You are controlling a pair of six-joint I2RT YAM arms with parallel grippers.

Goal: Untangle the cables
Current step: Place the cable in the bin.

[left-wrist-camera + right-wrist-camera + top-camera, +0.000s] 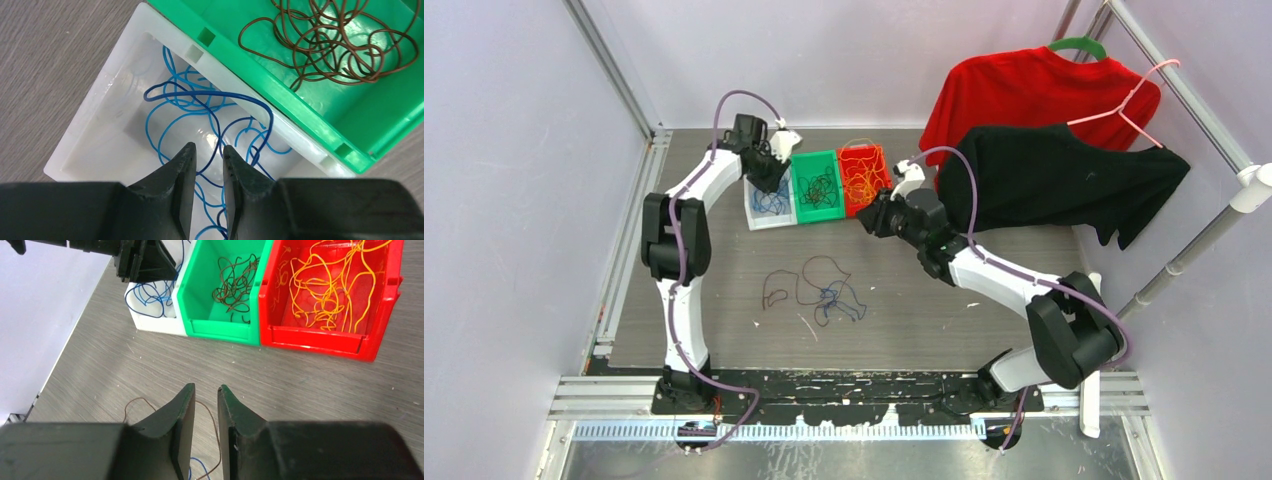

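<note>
Three bins sit in a row touching side by side near the far edge of the table [904,330]: white bin [102,90] on the left, green bin [310,120] in the middle, red bin [320,337] on the right. Blue cables [210,93] lie looped in the white one, with one darker loop arching up to the rim it shares with the green. Brown cables [320,45] are clumped in the green and orange cables [325,290] in the red. The left tool [208,147] hangs over the white bin, jaws narrow with a slim gap. Blue strands run under that gap, and I cannot tell if any touch it. The right tool [205,387] hovers over bare table just in front of the red bin, jaws also narrow, nothing between them. A small tangle of loose cables [824,292] (brown and blue, thin loops) lies mid-table, well apart from the bins and nearer the arm bases. There is open table all round that tangle. The left arm's elbow stands close to the table's left edge. The far right is crowded: a black shirt [1054,180] hangs over that corner, with a red shirt [1024,90] behind it, close to the right arm's wrist.
</note>
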